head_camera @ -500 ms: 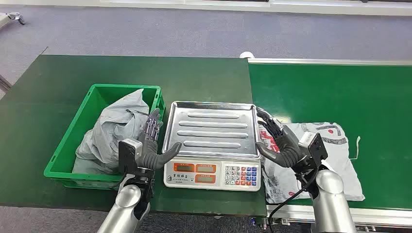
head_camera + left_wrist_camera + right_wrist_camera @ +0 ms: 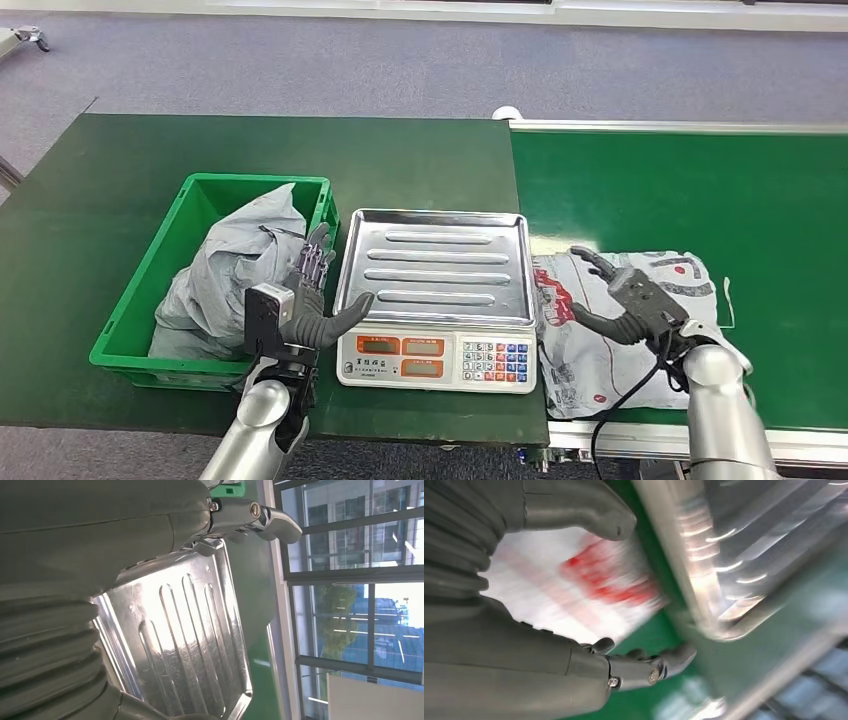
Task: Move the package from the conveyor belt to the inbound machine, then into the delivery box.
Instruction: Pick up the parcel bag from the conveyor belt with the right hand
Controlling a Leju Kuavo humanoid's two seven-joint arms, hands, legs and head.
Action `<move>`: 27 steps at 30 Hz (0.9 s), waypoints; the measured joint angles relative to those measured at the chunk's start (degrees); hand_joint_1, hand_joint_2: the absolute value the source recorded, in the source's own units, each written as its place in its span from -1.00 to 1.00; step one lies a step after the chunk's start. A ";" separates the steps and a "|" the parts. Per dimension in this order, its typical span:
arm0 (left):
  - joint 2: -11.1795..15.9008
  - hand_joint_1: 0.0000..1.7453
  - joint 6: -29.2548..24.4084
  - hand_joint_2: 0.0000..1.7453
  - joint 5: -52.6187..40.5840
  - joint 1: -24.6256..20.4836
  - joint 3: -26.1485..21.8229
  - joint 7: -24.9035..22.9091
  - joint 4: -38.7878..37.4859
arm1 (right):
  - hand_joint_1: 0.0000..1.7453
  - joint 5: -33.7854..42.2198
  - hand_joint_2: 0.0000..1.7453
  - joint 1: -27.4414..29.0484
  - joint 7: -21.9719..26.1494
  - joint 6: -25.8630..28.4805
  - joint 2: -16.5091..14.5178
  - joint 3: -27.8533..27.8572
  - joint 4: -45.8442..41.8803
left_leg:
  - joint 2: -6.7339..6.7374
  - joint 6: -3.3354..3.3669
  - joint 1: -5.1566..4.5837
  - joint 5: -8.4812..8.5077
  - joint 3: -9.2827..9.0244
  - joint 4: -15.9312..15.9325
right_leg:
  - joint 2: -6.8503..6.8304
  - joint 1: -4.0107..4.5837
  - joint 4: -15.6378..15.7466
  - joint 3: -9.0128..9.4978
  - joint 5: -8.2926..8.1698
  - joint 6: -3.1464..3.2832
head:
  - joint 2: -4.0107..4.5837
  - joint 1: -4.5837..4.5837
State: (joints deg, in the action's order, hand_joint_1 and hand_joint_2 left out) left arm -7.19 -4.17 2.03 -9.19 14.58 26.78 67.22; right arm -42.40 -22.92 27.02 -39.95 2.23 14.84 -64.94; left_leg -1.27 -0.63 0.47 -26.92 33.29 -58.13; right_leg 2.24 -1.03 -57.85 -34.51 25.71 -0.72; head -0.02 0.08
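Right wrist view blurs the package [image 2: 574, 590] print

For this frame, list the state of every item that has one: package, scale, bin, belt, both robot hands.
White printed plastic package: lying flat on the conveyor, not lifted.
Green conveyor belt: carries that one package.
Electronic scale with steel tray: tray empty.
Green plastic crate: holds a grey plastic mailer bag.
Left robot hand: open, between crate and scale.
Right robot hand: open, fingers spread over the package, no grip.
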 joint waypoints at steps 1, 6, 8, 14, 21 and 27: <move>-0.04 -1.00 0.00 1.00 -0.07 0.02 0.00 -0.17 0.04 | -1.00 -4.89 1.00 -0.72 0.39 0.00 -0.31 3.74 0.44 | -0.10 0.03 -0.01 0.02 0.03 0.00 | -0.09 0.00 0.00 0.01 0.00 0.00 | 0.00 0.00; -0.09 -1.00 0.00 1.00 -0.50 0.24 0.00 -0.63 0.38 | -1.00 -19.82 1.00 -4.40 1.84 0.00 -0.71 22.15 3.40 | -0.25 0.08 0.00 0.05 0.10 0.00 | -0.25 0.01 0.00 0.06 0.01 -0.01 | 0.00 -0.02; -0.09 -1.00 0.00 1.00 -0.75 0.30 0.00 -0.78 0.58 | -1.00 -23.69 1.00 -4.98 1.57 0.00 -0.90 27.26 4.13 | -0.20 0.08 0.00 0.04 0.10 0.00 | -0.23 0.01 0.00 0.06 0.01 -0.01 | 0.00 -0.02; -0.09 -1.00 0.00 1.00 -1.21 0.65 0.00 -1.06 1.27 | -1.00 -31.42 1.00 -6.29 -2.72 0.00 -1.39 35.65 5.93 | -0.17 0.08 0.00 0.05 0.09 0.00 | -0.24 0.02 0.00 0.05 0.01 -0.01 | 0.00 -0.02; -0.09 -1.00 0.00 1.00 -1.42 0.93 0.00 -1.15 1.61 | -1.00 -32.85 1.00 -6.83 -4.20 0.00 -1.44 37.76 6.43 | -0.16 0.08 0.01 0.05 0.07 0.00 | -0.21 0.03 0.00 0.06 0.01 -0.01 | 0.00 -0.02; -0.08 -1.00 0.57 1.00 -2.23 1.11 -0.01 -1.80 2.08 | -1.00 -45.23 1.00 -9.40 -31.11 0.78 1.33 33.80 16.87 | -0.17 0.09 0.07 0.04 -0.03 -0.02 | -0.17 0.04 0.01 0.22 0.01 -0.03 | 0.00 0.00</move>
State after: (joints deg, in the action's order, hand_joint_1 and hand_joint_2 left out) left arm -7.26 -3.61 -0.20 -8.08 14.57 24.98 69.30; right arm -87.63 -32.33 -4.10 -39.18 3.56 48.64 -48.07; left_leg -1.43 -0.53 0.55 -26.88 33.26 -58.15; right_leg 2.07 -0.99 -57.84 -34.28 25.72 -0.75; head -0.02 0.08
